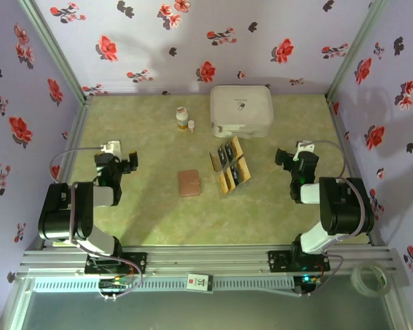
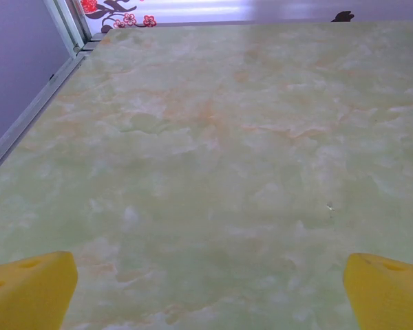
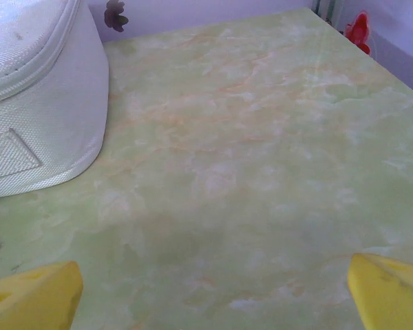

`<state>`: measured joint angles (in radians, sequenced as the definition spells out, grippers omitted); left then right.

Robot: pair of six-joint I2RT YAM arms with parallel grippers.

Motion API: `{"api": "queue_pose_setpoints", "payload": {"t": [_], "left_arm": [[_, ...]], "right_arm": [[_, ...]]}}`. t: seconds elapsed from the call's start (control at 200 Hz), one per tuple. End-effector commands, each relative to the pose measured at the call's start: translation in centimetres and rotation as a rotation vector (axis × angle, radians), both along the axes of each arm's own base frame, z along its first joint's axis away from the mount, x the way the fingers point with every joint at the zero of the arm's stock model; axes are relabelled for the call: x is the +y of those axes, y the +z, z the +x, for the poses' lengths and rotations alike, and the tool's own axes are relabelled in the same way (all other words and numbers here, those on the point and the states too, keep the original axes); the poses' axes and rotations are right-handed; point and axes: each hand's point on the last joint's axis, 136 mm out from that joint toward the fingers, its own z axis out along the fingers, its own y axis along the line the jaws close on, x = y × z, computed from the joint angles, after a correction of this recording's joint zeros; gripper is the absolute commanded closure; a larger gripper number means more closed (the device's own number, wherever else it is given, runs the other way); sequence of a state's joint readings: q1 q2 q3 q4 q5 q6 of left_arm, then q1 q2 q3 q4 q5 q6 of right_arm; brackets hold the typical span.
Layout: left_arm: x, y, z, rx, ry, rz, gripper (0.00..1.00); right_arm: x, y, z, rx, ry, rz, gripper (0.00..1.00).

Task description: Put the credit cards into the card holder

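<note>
Several credit cards [image 1: 230, 165], tan-gold and black, lie fanned out together at the middle of the table. The reddish-brown card holder [image 1: 189, 183] lies closed just left of them. My left gripper [image 1: 131, 162] hangs open over bare table, well left of the card holder; its yellow fingertips [image 2: 29, 289] stand wide apart with nothing between them. On the right side my right gripper [image 1: 284, 157] is open too, right of the cards, and its yellow fingertips [image 3: 389, 285] frame bare table.
A large white rounded box [image 1: 241, 108] stands at the back centre, its side [image 3: 34, 110] near my right gripper. A small white bottle [image 1: 182, 118] and a tiny capped item [image 1: 191, 126] stand left of it. Flowered walls enclose the table.
</note>
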<state>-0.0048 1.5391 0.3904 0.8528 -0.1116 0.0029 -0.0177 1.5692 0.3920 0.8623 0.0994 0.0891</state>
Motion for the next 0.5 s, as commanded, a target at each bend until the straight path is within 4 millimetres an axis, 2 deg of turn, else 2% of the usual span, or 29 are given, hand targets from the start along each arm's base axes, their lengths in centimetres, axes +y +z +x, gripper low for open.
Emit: {"api": "queue_pose_setpoints", "payload": {"t": [0.0, 0.495], "left_arm": [[-0.02, 0.73, 0.41, -0.031, 0.009, -0.004, 0.0], [0.24, 0.69, 0.39, -0.03, 0.019, -0.012, 0.0]], "right_arm": [[0.35, 0.77, 0.26, -0.028, 0.015, 0.008, 0.01], [0.39, 0.73, 0.25, -0.026, 0.016, 0.008, 0.01]]}}
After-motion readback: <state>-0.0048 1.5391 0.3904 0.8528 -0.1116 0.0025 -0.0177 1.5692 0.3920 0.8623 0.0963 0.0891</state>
